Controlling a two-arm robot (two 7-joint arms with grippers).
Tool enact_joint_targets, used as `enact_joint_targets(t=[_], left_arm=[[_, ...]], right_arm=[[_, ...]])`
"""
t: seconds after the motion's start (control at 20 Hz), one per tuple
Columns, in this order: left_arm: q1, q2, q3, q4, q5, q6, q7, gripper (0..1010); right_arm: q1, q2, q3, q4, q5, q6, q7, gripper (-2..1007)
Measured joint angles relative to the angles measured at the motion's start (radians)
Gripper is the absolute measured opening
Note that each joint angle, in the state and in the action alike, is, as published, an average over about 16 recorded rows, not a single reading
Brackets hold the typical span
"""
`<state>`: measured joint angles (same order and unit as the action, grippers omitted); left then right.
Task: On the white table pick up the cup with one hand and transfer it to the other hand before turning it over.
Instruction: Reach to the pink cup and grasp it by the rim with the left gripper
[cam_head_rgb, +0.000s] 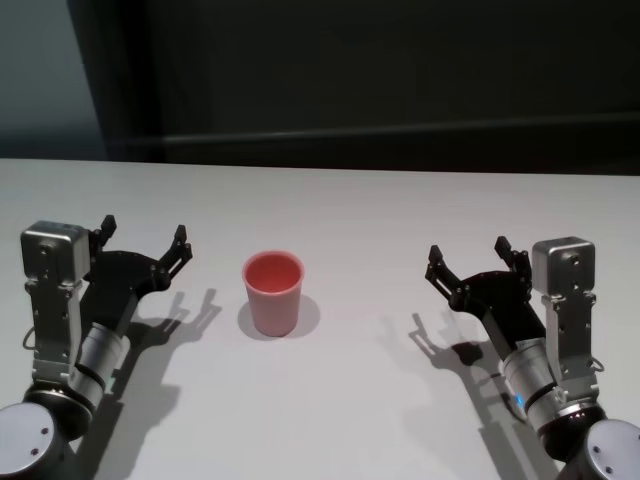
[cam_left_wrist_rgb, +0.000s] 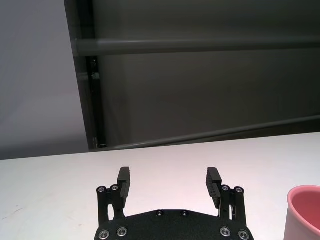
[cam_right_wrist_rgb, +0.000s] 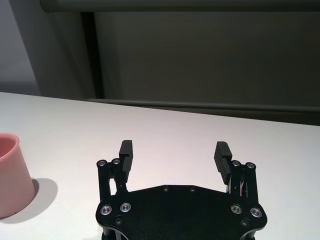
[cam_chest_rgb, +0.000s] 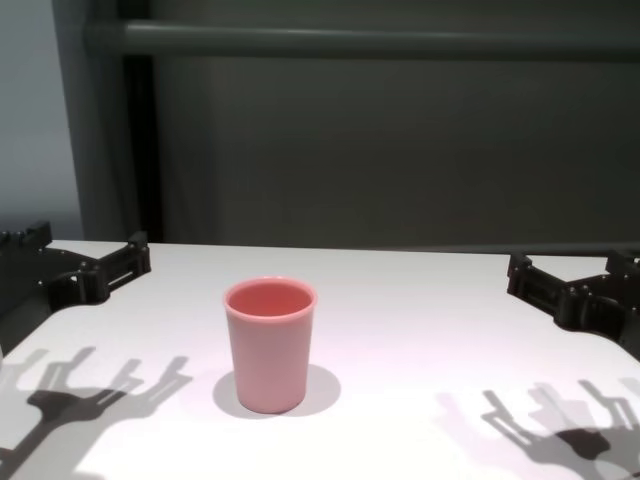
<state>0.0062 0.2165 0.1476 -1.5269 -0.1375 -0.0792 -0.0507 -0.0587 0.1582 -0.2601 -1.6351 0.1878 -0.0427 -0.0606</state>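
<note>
The salmon-pink cup (cam_head_rgb: 273, 292) stands upright, rim up, on the white table (cam_head_rgb: 340, 200), between my two arms. It also shows in the chest view (cam_chest_rgb: 268, 343), at the edge of the left wrist view (cam_left_wrist_rgb: 304, 212) and of the right wrist view (cam_right_wrist_rgb: 12, 175). My left gripper (cam_head_rgb: 143, 240) hovers above the table to the cup's left, open and empty. My right gripper (cam_head_rgb: 468, 255) hovers to the cup's right, open and empty. Neither touches the cup.
A dark wall with a horizontal rail (cam_chest_rgb: 350, 40) runs behind the table's far edge. Both grippers cast shadows on the tabletop (cam_chest_rgb: 400, 330).
</note>
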Motion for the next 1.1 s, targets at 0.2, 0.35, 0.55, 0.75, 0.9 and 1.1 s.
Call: enact_joint_targets(t=[0.2,0.35,0.55,0.75,0.9,1.1], left_arm=[[0.0,0.0,0.0,0.0,0.0,0.0,0.0,1001],[0.0,0.0,0.0,0.0,0.0,0.0,0.0,1001],[0.0,0.0,0.0,0.0,0.0,0.0,0.0,1001],[0.0,0.0,0.0,0.0,0.0,0.0,0.0,1001],[0.0,0.0,0.0,0.0,0.0,0.0,0.0,1001],[0.0,0.0,0.0,0.0,0.0,0.0,0.0,1001]], right_arm=[[0.0,0.0,0.0,0.0,0.0,0.0,0.0,1002],[0.0,0.0,0.0,0.0,0.0,0.0,0.0,1002],[0.0,0.0,0.0,0.0,0.0,0.0,0.0,1002],[0.0,0.0,0.0,0.0,0.0,0.0,0.0,1002],[0.0,0.0,0.0,0.0,0.0,0.0,0.0,1002],[0.0,0.0,0.0,0.0,0.0,0.0,0.0,1002]])
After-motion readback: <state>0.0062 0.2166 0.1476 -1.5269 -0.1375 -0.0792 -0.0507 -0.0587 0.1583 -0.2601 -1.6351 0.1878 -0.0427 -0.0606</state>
